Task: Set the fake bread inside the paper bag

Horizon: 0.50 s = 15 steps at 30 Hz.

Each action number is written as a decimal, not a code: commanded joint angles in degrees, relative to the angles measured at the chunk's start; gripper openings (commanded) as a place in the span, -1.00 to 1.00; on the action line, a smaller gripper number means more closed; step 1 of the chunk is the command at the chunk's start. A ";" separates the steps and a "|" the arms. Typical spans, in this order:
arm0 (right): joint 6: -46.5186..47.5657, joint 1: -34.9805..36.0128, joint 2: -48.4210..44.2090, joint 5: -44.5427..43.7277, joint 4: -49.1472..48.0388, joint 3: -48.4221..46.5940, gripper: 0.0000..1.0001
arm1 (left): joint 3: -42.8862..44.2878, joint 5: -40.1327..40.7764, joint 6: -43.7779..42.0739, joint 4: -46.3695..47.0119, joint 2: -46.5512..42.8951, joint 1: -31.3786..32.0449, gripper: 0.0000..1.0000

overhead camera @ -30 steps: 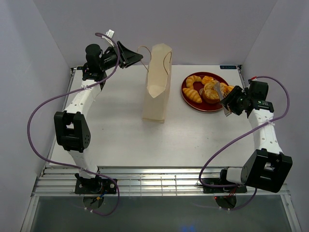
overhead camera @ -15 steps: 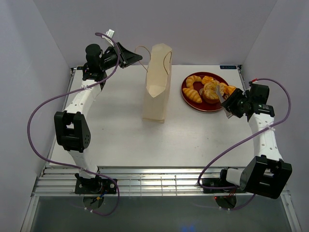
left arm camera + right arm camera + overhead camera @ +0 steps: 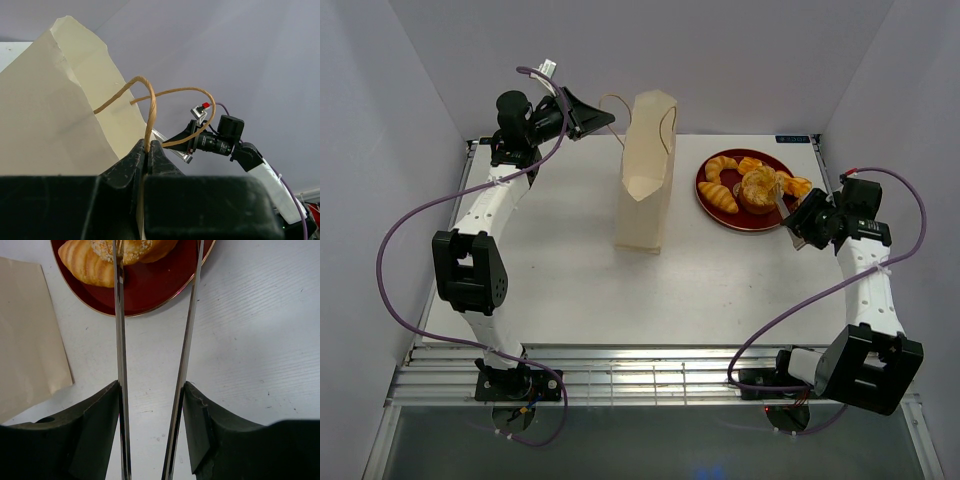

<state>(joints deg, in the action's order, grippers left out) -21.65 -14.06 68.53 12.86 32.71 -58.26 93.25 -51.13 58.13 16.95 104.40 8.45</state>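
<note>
The paper bag (image 3: pixel 645 180) stands upright mid-table, its mouth open at the top. My left gripper (image 3: pixel 610 120) is shut on the bag's brown cord handle (image 3: pixel 150 105), holding it up beside the bag (image 3: pixel 55 110). The fake bread (image 3: pixel 750 185), several golden pastries, lies on a dark red plate (image 3: pixel 720 222). My right gripper (image 3: pixel 807 218) holds metal tongs (image 3: pixel 782 196). The two tong blades (image 3: pixel 119 340) stand apart and reach over the plate's near edge (image 3: pixel 150 290) to the bread (image 3: pixel 95 262). Their tips are out of the right wrist view.
The bag's side (image 3: pixel 27 340) shows left of the tongs in the right wrist view. White enclosure walls stand close on the left, right and back. The plate sits at the back right, near the right wall.
My right wrist has shifted to the right, drawing the tongs back toward the plate's right edge. The left arm and the bag have not moved.
</note>
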 commanded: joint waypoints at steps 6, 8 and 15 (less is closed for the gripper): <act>-1.11 -1.49 4.41 4.97 -7.65 -0.01 0.12 | -0.97 -0.81 0.32 2.21 -1.30 0.34 -0.92; -1.55 -1.67 5.03 5.50 -9.32 -0.01 0.12 | -0.88 -0.72 0.41 2.30 -1.48 0.43 -0.92; -3.92 -2.37 9.25 9.28 -13.01 0.43 0.08 | -0.44 -0.90 0.76 2.30 -1.39 0.34 -0.94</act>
<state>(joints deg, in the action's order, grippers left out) -24.12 -16.03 77.03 18.48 24.84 -58.24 92.38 -51.48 58.96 18.33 104.40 8.60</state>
